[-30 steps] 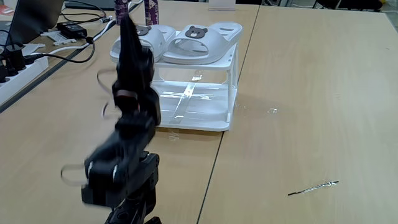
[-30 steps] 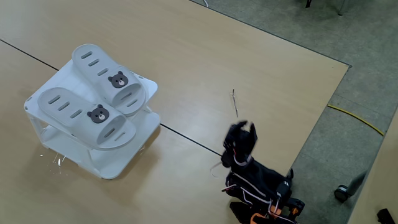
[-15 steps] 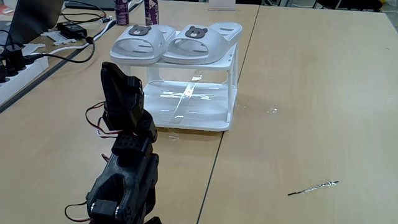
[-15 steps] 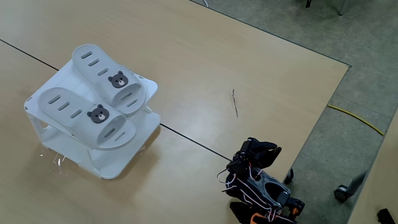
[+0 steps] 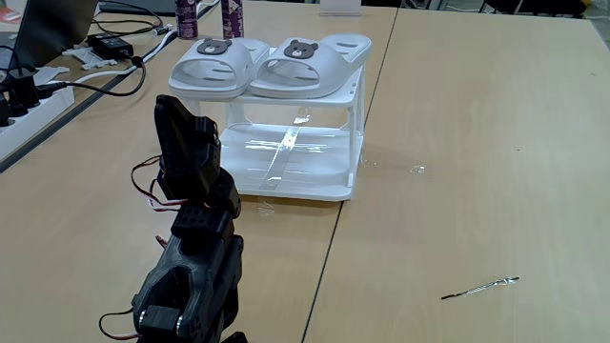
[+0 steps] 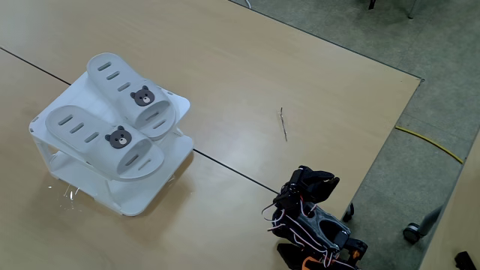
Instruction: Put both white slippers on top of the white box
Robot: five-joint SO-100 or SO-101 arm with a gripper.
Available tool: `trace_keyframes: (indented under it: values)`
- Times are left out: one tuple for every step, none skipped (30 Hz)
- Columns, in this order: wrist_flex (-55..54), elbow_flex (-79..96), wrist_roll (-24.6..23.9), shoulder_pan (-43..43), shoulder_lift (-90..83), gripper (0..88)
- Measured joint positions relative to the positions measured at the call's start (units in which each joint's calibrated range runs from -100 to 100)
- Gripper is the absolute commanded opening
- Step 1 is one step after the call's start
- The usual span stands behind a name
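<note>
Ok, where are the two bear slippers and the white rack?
left slipper [image 5: 212,63], a fixed view, on its strap.
right slipper [image 5: 303,65], a fixed view, on its strap.
white rack [image 5: 357,133], a fixed view, on its corner leg.

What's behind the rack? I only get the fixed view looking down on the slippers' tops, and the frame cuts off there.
Observer: Two dark containers, tops cut off by the frame, stand on the table just past the white rack, behind the slippers.
Operator: Anything to snag on?
Observer: A white power strip with black cables plugged in lies off to the rack's left, as a fixed view shows it.
</note>
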Motion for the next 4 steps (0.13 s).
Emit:
trace_keyframes:
  values:
    - [0.0, 0.0, 0.0, 0.0, 0.0, 0.7]
    - [0.0, 0.0, 0.0, 0.0, 0.0, 0.7]
    - [0.0, 0.0, 0.0, 0.0, 0.0, 0.7]
    - [0.0, 0.0, 0.0, 0.0, 0.0, 0.7]
